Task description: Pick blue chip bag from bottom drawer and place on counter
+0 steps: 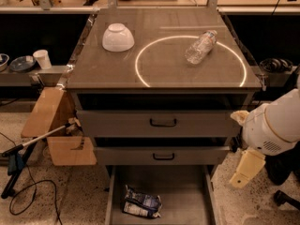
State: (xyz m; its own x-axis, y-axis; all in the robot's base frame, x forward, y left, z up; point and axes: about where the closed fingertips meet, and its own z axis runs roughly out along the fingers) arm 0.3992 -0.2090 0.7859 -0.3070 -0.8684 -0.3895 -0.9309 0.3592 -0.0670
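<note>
Lying on the plain grey floor of the bottom drawer [185,191] is the blue chip bag [142,203]. The drawer is pulled wide open. The bag is seen in its left half, close to the front edge, and it is crumpled. It is the one thing seen in that drawer.

Just above the bottom drawer, two thinner drawers are stacked, the middle drawer [126,156] and the top drawer [117,123]. Each is pulled out a little, and what is inside them is hidden.

Higher above the bottom drawer, the counter [187,74] is seen, with a bright white ring [136,67] marked on it. A clear bottle [200,46] is laid on its side across the far right part of the ring. A white bowl [118,36] is set upside down on the counter, outside the ring.

To the right of the bottom drawer, and a bit higher than it, the gripper [245,168] is held in the air, well apart from the bag. The bag is not held by it. The gripper is open.

To the left of the bottom drawer, an open cardboard box [56,125] is stood on the speckled ground.
</note>
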